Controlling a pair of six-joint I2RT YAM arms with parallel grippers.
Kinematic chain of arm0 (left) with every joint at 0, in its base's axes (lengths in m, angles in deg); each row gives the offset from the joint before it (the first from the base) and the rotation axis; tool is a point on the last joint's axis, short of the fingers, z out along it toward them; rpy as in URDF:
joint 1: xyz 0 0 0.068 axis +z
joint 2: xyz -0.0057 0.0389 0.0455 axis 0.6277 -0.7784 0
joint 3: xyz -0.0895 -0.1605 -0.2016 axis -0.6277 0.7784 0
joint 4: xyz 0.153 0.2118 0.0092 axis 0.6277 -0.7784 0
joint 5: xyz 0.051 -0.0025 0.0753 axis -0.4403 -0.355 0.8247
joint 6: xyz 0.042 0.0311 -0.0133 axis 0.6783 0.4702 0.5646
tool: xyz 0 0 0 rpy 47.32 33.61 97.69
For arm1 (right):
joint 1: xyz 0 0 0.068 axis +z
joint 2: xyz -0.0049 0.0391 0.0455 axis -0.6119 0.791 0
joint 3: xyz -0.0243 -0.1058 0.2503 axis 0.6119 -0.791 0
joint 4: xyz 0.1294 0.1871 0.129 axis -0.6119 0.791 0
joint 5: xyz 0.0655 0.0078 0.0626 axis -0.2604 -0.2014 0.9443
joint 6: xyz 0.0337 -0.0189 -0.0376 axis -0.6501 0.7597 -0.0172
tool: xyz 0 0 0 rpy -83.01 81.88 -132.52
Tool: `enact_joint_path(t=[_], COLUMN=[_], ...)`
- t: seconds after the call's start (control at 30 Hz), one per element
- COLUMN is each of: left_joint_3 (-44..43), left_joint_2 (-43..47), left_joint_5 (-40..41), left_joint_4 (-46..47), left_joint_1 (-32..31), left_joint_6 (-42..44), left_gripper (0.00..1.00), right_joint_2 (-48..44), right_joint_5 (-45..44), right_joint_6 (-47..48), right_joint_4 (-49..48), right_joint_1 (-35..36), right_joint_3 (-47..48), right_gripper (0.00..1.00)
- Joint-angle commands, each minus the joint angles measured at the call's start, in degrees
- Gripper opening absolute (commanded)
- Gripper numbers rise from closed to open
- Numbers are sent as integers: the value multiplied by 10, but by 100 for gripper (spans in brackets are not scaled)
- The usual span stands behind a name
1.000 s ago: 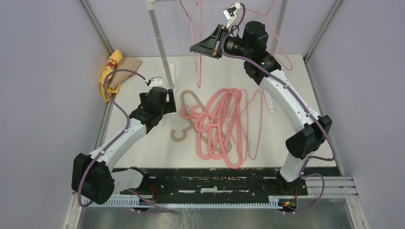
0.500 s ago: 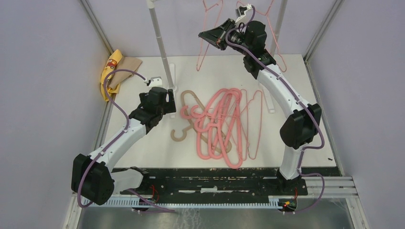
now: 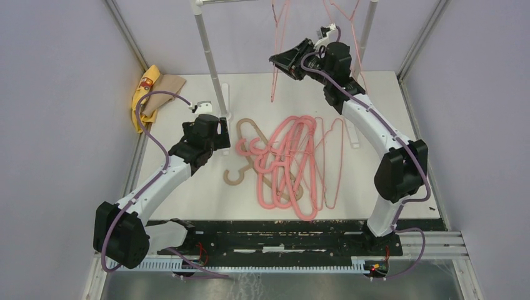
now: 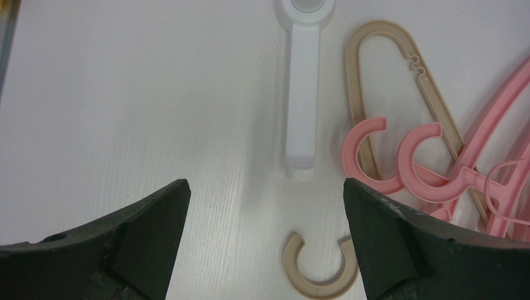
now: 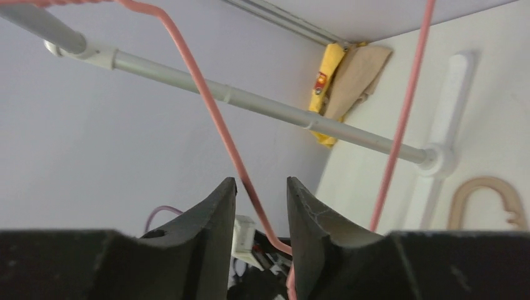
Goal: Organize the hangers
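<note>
Hangers, pink ones and one tan hanger, heaped on the bench. Thin pink wire hanger dangling by the rack rail, passing between the slightly parted right gripper. Left gripper spread wide above bench.

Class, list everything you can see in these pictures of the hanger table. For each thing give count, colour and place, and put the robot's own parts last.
thick hangers: several, tangled so the count is unclear, pink, piled mid-table
thin wire hangers: count unclear, pink, flat on the table right of the pile
tan hanger: one, tan, left edge of the pile
hanging wire hangers: at least two, pink, on the rack
rack: one, white poles, back of the table
cloth: one, yellow and tan, back-left corner
table: one, white
left arm, right arm: two, white and black, near edge
left tool: open, black, over the table left of the pile
right tool: open, black, either side of a hanging wire
</note>
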Motion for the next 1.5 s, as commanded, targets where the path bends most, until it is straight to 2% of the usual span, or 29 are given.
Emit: enact_joint_path(t=[0.0,0.1,0.13,0.23,0.33,0.4,0.5,0.63,0.73,1.03,1.23,1.47], left_joint_3=[-15,-14,-13,-14,-15,-16,-17,-19,-17,-12,-8,-8], left_joint_2=[9,10,11,9,8,6,1,-8,-10,-8,-6,-8], left_joint_5=[1,1,1,-1,1,0,2,0,-3,-2,-1,0], left_joint_4=[14,14,14,14,13,13,13,13,15,15,14,13], left_joint_1=[-3,-2,-2,-2,-3,-2,-2,-3,-2,-3,-2,-3], left_joint_6=[-13,-15,-15,-15,-15,-15,-16,-19,-22,-20,-20,-20], left_gripper=[99,99,99,99,99,99,99,99,99,99,99,99], right_joint_2=[-71,-128,-148,-218,-284,-299,-318,-328,-307,-208,-192,-192], right_joint_5=[-28,-72,-85,-129,-209,-261,-278,-316,-346,-352,-375,-376], right_joint_6=[74,144,168,249,348,405,439,455,456,451,449,436], right_joint_4=[51,118,135,196,294,369,423,438,440,388,360,336], right_joint_1=[-2,1,4,7,27,49,79,112,112,112,112,112], right_joint_3=[-19,-55,-75,-143,-205,-240,-333,-434,-467,-477,-502,-534], right_gripper=[51,69,72,73,73,73,69,64,64,49,46,36])
